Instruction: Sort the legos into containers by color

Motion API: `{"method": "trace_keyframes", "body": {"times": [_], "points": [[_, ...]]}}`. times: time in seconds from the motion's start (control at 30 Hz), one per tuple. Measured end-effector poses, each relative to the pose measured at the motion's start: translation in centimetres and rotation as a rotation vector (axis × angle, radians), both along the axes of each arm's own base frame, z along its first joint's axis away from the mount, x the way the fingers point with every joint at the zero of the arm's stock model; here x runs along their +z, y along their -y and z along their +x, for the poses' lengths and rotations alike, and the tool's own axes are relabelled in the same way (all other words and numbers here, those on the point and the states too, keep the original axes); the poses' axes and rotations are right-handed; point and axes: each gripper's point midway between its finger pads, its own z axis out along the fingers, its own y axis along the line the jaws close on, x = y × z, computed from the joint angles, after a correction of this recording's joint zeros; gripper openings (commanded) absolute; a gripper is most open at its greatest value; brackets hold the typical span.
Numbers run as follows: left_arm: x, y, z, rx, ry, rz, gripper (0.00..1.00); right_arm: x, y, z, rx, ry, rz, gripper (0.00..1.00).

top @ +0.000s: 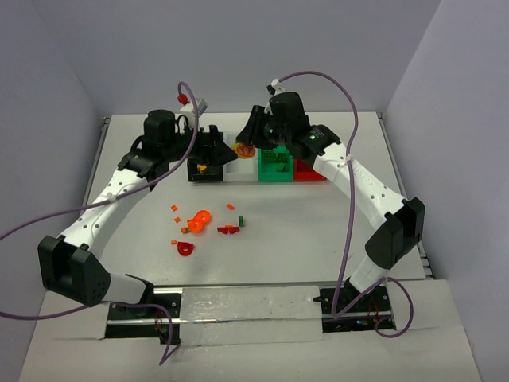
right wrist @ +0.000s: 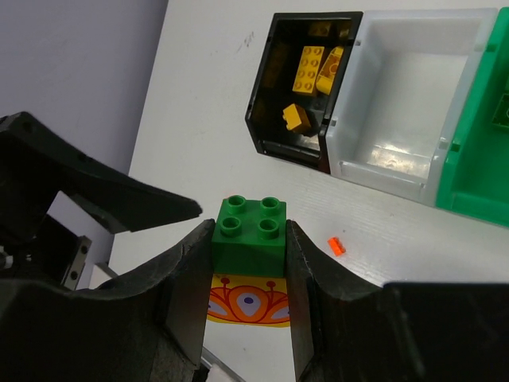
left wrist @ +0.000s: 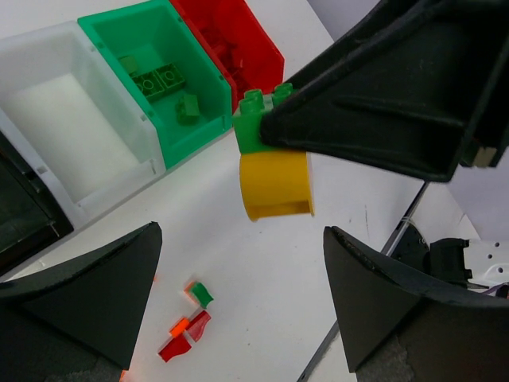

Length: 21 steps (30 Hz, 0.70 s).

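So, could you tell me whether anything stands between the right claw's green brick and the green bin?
Nothing visible stands between the green brick and the green bin, though a yellow piece clings under the brick.

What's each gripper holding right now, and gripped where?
The right gripper pinches the green plastic four-stud brick by its opposite sides, a yellow plastic piece attached beneath it. The left gripper is open, empty.

A robotics lab cell: white table (top: 302, 255) boxed in by bare pale walls (top: 238, 48), purple cables (top: 349, 227) trailing.
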Motion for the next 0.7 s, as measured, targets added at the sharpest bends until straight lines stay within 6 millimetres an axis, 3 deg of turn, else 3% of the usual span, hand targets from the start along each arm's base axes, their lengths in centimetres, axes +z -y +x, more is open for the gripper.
{"method": "trace_keyframes", "body": {"times": [0.2,0.33,0.37,0.4,0.47,0.53,0.57,0.7], "points": [[-0.2,1.3,0.4,-0.023,-0.033,-0.027,0.90,0.1,-0.7,-0.5,0.023,0.002,0.006,0.00],[0.0,2.1,0.7,-0.038,-0.043,-0.053,0.76,0.2,-1.1,-0.7,0.039,0.003,0.014,0.00],[-0.1,2.2,0.7,-0.043,-0.051,-0.060,0.65,0.1,-1.1,-0.8,0.041,0.002,0.014,0.00],[-0.1,2.4,0.7,-0.047,-0.056,-0.064,0.65,0.1,-1.1,-0.8,0.042,0.002,0.014,0.00],[-0.4,2.7,0.6,-0.059,-0.078,-0.077,0.42,0.2,-1.3,-0.9,0.045,0.004,0.016,0.00],[-0.4,3.0,0.4,-0.076,-0.093,-0.093,0.32,0.2,-1.2,-0.7,0.038,0.009,0.012,0.00],[-0.3,3.1,0.4,-0.077,-0.102,-0.100,0.21,0.1,-1.1,-0.7,0.033,0.009,0.010,0.00],[-0.4,3.3,0.5,-0.083,-0.107,-0.114,0.00,0.1,-0.8,-0.4,0.013,0.016,0.003,0.00]]}}
